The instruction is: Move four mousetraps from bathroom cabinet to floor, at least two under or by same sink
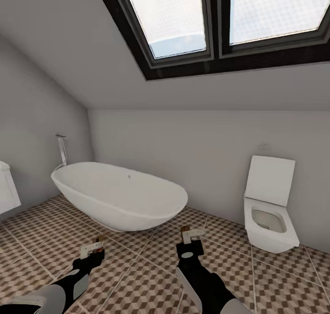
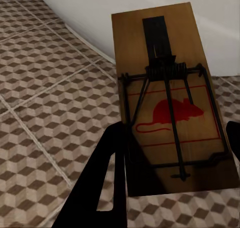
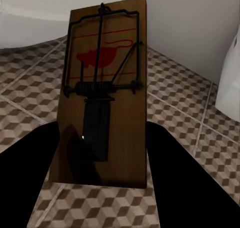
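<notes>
**Two traps in hand, no sink ahead**

The left gripper [image 1: 94, 250] is clamped on a mousetrap [image 2: 167, 103], its fingers pinching the board's near end. The right gripper [image 1: 191, 240] grips a second mousetrap [image 3: 102, 96] the same way. Both hang above the bathroom floor [image 1: 137, 277], with the bathtub [image 1: 119, 197] just beyond the fingertips and the toilet [image 1: 270, 204] off the right gripper's outer side. Releasing here would likely leave the traps beside the tub rather than the sink; a drop from this height could also flip them.
</notes>
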You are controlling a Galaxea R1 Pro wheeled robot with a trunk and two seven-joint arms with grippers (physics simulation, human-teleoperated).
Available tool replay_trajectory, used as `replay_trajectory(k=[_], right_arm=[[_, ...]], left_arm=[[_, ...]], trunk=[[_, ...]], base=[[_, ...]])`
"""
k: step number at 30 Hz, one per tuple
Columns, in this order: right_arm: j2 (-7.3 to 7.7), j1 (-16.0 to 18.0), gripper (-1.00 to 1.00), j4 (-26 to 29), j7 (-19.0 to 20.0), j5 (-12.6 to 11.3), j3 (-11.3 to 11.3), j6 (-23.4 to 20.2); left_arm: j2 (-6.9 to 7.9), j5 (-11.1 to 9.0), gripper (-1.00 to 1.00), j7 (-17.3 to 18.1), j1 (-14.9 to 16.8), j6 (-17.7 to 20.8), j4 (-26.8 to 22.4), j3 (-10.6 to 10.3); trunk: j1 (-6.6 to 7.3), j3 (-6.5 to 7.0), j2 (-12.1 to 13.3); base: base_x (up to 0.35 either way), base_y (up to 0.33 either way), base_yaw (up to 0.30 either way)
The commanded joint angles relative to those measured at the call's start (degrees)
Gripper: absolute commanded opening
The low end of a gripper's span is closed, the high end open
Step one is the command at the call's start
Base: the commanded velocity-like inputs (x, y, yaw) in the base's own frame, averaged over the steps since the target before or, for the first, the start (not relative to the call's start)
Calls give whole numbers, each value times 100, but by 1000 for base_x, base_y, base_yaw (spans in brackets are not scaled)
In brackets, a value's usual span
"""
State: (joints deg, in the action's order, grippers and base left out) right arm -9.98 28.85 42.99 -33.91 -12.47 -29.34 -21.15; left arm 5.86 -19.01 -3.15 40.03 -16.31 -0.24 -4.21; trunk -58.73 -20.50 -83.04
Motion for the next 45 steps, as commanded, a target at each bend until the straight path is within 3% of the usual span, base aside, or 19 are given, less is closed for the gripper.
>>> replay_trajectory(k=[1,12,45], right_arm=[[5,6,-100,8,-47,-33,-27,-29],[-2,6,-100,8,-71,-9,-28,-59],[-2,6,-100,1,-54,-16,-36,-213]], left_arm=[[1,-15,-100,-37,4,-15,4,-45],[3,-15,-100,-37,4,-20,0,-45],[-3,-24,-100,-72,4,44,-3,-47]], trunk=[[0,-7,-4],[0,-7,-4],[0,-7,-4]], base=[[0,0,153],[0,0,97],[0,0,283]])
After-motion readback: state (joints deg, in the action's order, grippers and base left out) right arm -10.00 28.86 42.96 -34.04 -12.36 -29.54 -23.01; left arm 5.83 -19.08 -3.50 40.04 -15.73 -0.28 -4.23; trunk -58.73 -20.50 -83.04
